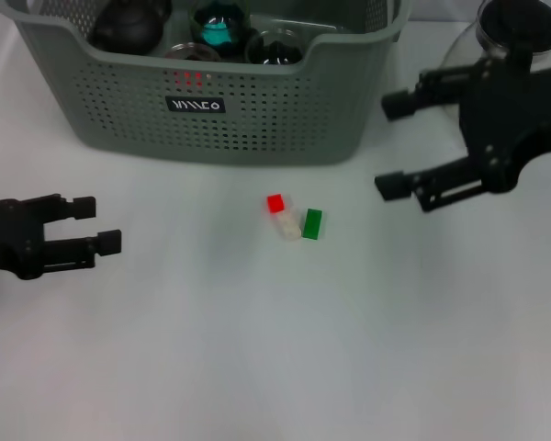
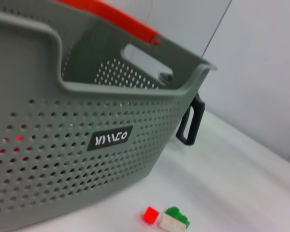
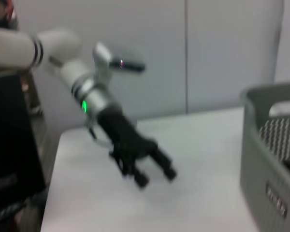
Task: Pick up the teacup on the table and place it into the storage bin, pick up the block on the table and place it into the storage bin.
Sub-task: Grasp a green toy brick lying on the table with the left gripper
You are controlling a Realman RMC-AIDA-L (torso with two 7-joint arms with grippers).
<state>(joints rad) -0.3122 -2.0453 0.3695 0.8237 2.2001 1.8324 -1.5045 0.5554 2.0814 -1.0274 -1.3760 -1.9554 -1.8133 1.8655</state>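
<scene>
Right gripper (image 1: pixel 392 145): fingers spread wide, nothing between them, touching nothing; it hangs above the table just off the bin's right end, fingertips pointing toward the bin.
Left gripper (image 1: pixel 103 225): fingers parted to a moderate gap, holding nothing; low over the table on the robot's left, well apart from bin and blocks. Right wrist view shows it too, black fingers on a white arm with a green light.
Table (image 1: pixel 257 367): plain white surface, carries the bin at the far side and the blocks in the middle.
Room: pale grey wall panels behind the table in both wrist views; a dark shape at the edge of the right wrist view, can't tell what.
Storage bin (image 1: pixel 248 110): large grey-green basket with perforated sides, black label with white lettering on the near wall, cut-out handle; stands at the table's far side. An orange-red strip runs along its far rim in the left wrist view.
Bin contents: a dark round pot (image 1: pixel 129 26), a cup with teal inside (image 1: pixel 220 28), and another dark cup (image 1: pixel 275 48) beside it, all inside the bin.
Carafe (image 1: pixel 519 28): glass, dark top, behind the right arm, just beside the bin's right end; its black handle shows in the left wrist view.
Blocks: red block (image 1: pixel 275 203), whitish block (image 1: pixel 288 229), green block (image 1: pixel 311 223), clustered on the table in front of the bin, between the two grippers, neither gripper touching them.
</scene>
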